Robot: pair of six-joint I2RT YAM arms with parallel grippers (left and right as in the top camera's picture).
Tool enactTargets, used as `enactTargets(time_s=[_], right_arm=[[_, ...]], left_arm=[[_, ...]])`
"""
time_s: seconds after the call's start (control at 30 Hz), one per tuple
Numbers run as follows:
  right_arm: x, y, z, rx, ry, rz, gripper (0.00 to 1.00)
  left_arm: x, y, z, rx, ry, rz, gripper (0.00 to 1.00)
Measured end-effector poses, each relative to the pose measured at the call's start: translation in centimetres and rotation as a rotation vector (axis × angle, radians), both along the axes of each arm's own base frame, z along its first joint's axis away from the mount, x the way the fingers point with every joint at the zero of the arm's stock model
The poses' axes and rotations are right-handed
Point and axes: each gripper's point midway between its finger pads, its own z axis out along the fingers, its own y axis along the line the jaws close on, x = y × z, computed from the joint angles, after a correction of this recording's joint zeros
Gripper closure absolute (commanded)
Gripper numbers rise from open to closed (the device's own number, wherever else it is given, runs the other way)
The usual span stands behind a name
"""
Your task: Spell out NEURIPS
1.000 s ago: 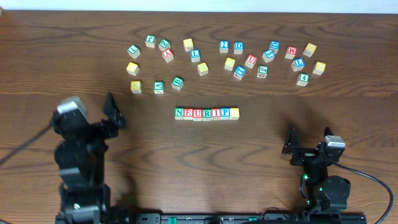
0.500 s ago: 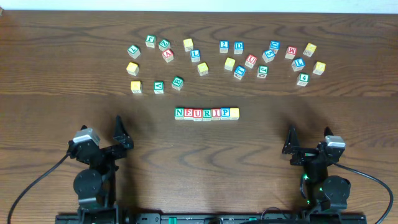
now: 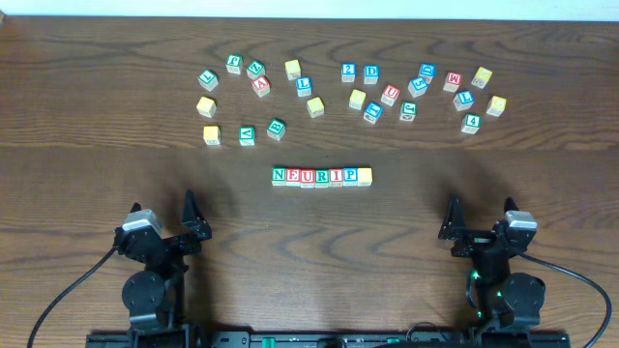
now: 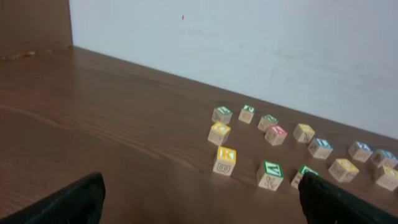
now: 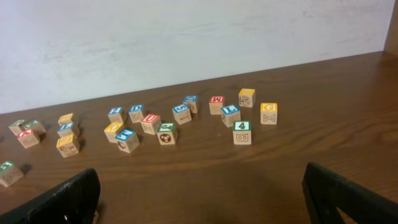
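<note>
1. Our left claw (image 3: 162,215) stands wide and empty. Over the last second it has pulled back to the near edge of the table (image 3: 87,145), mirroring the right claw (image 3: 481,215), which is equally wide, empty and unmoved.
2. The NEURIPS row (image 3: 321,176) lies mid-table, well apart from both claws and unchanged. N, E, U, R, I, P read clearly, but the seventh cube (image 3: 365,175) shows only a yellowish top.
3. With both arms parked, we judge the spelling finished, unless that last face must show S.

Dark wood table (image 3: 97,145), loose lettered cubes (image 3: 304,86) scattered across its far side, pale wall (image 4: 249,50) behind
</note>
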Motion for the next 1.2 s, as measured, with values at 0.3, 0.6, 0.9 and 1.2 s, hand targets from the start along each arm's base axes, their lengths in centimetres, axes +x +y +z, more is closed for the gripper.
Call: enactTargets(time_s=[0.3, 0.6, 0.9, 1.2], right_arm=[[0.0, 0.0, 0.0, 0.0, 0.0, 0.0, 0.01], [0.0, 0.0, 0.0, 0.0, 0.0, 0.0, 0.01], [0.0, 0.0, 0.0, 0.0, 0.0, 0.0, 0.01], [0.0, 0.0, 0.0, 0.0, 0.0, 0.0, 0.01]], left_arm=[[-0.04, -0.06, -0.14, 0.003, 0.01, -0.003, 0.02], [-0.04, -0.06, -0.14, 0.013, 0.012, -0.005, 0.02], [-0.04, -0.06, -0.14, 0.014, 0.012, -0.005, 0.02], [-0.04, -0.06, -0.15, 0.014, 0.012, -0.005, 0.02]])
